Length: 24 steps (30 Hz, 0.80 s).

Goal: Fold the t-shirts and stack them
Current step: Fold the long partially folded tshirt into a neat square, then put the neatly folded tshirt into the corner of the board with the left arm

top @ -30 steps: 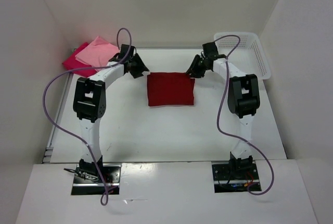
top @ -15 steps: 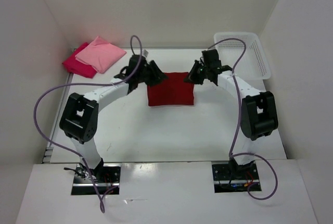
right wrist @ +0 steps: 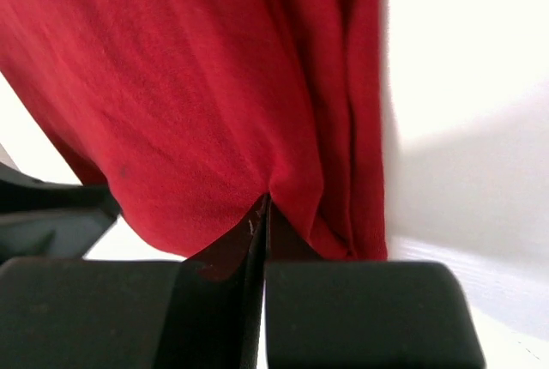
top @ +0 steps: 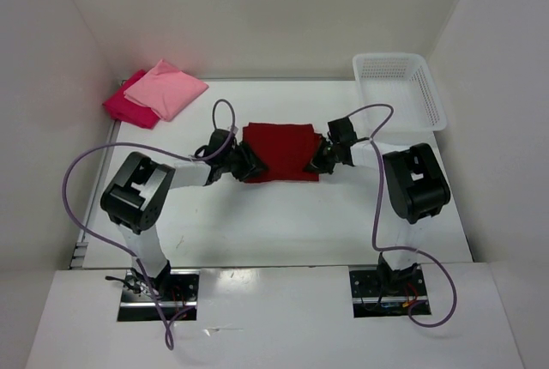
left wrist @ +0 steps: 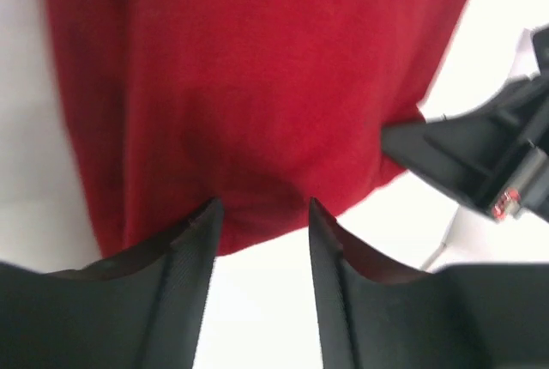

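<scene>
A folded dark red t-shirt (top: 281,148) lies flat in the middle of the table. My left gripper (top: 250,166) is low at its near left corner; in the left wrist view the left gripper (left wrist: 262,208) is open, both fingertips resting at the shirt's (left wrist: 249,86) near edge with cloth between them. My right gripper (top: 319,163) is at the near right corner. The right wrist view shows the right gripper (right wrist: 266,199) shut, pinching the hem of the shirt (right wrist: 189,86). A light pink t-shirt (top: 167,87) lies folded on a crimson-magenta t-shirt (top: 124,106) at the back left.
A white lattice basket (top: 429,86) stands at the back right against the wall. White walls close in the table on the left, back and right. Purple cables loop above both arms.
Both arms swung from the shirt's far corners down to its near corners. The right gripper went from open to shut on the hem. The left gripper stayed open.
</scene>
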Available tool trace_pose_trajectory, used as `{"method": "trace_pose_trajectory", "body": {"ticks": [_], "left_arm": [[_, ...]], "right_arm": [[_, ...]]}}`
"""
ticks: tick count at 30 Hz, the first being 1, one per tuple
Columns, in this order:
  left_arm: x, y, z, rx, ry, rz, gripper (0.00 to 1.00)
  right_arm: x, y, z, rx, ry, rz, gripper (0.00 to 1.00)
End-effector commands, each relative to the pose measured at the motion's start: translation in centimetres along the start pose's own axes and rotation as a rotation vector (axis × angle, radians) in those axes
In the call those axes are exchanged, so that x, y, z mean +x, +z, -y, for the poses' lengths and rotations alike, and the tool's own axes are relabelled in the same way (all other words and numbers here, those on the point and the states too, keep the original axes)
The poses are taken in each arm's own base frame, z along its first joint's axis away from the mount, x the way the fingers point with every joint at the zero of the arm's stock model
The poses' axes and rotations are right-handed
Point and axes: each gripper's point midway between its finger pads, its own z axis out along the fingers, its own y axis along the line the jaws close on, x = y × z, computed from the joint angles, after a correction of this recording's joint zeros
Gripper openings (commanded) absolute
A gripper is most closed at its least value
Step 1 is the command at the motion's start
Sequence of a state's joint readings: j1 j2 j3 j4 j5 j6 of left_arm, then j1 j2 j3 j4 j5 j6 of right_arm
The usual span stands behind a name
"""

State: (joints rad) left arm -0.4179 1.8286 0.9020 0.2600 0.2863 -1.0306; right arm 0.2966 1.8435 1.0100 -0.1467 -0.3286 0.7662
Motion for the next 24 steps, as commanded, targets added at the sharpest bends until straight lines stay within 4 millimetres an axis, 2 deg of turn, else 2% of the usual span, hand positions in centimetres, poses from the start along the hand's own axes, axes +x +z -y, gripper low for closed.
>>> {"method": "trace_pose_trajectory", "body": {"ticks": [1,2,3,4,7,8,9,10,11,14,15,16,17,18,19,21,22,23,24], "left_arm": [[5.4,-1.5,-5.4,-0.16,-0.048,-0.127,0.56],[6.0,-2.0,-5.1,-0.157,-0.044,-0.143,0.59],[5.8,-2.9,-4.2,-0.138,-0.047,-0.129,0.64],[6.1,-3.6,-4.4,-0.15,-0.051,-0.137,0.73],[5.1,-5.9,-2.1,-0.11,-0.027,-0.09,0.82],[3.8,-7.2,-0.9,-0.086,-0.017,-0.035,0.84],[2.6,-8.0,-0.7,-0.091,-0.01,0.006,0.86],[1.3,-8.7,-0.6,-0.091,0.008,0.062,0.86],[-0.2,-9.8,-0.3,-0.084,0.012,0.117,0.86],[-2.4,-10.7,-2.0,-0.13,-0.003,0.179,0.86],[-2.5,-10.6,-2.6,-0.14,-0.001,0.171,0.86],[-2.2,-9.9,-3.1,-0.147,0.006,0.148,0.86],[-2.6,-9.6,-3.4,-0.144,0.009,0.149,0.86],[-1.9,-8.7,-4.0,-0.146,0.021,0.106,0.86],[-2.1,-8.1,-3.7,-0.127,0.034,0.101,0.86],[-1.7,-6.7,-4.4,-0.136,0.049,0.052,0.86],[-2.1,-6.2,-3.8,-0.108,0.089,0.039,0.86],[-2.1,-5.7,-3.8,-0.107,0.096,0.022,0.86],[-1.9,-4.7,-4.7,-0.129,0.093,0.0,0.86]], "right_arm": [[1.8,0.5,2.9,0.112,-0.005,0.012,0.0],[2.7,0.4,2.9,0.116,-0.016,-0.004,0.0],[2.8,0.2,3.1,0.123,-0.017,0.002,0.0],[2.8,-0.2,2.3,0.105,-0.031,0.011,0.03],[2.9,-1.5,0.7,0.056,-0.048,-0.005,0.16],[2.2,-2.7,-0.6,0.03,-0.058,0.019,0.2],[2.0,-3.4,-1.4,0.007,-0.077,0.022,0.29],[1.2,-4.7,-3.0,-0.029,-0.092,0.056,0.32],[1.3,-5.5,-3.5,-0.039,-0.106,0.053,0.35],[0.7,-8.5,-5.5,-0.1,-0.131,0.112,0.5],[0.8,-9.1,-5.8,-0.112,-0.136,0.123,0.52],[0.6,-10.6,-6.6,-0.14,-0.147,0.15,0.53],[0.8,-11.0,-6.6,-0.147,-0.15,0.157,0.54],[1.1,-11.3,-6.4,-0.151,-0.152,0.16,0.56],[1.2,-12.4,-7.1,-0.175,-0.15,0.169,0.56],[2.0,-12.8,-6.6,-0.183,-0.151,0.161,0.57],[2.0,-13.6,-7.2,-0.208,-0.151,0.169,0.57],[2.4,-13.5,-6.8,-0.204,-0.149,0.166,0.58],[2.7,-13.6,-6.6,-0.208,-0.149,0.157,0.59]]}}
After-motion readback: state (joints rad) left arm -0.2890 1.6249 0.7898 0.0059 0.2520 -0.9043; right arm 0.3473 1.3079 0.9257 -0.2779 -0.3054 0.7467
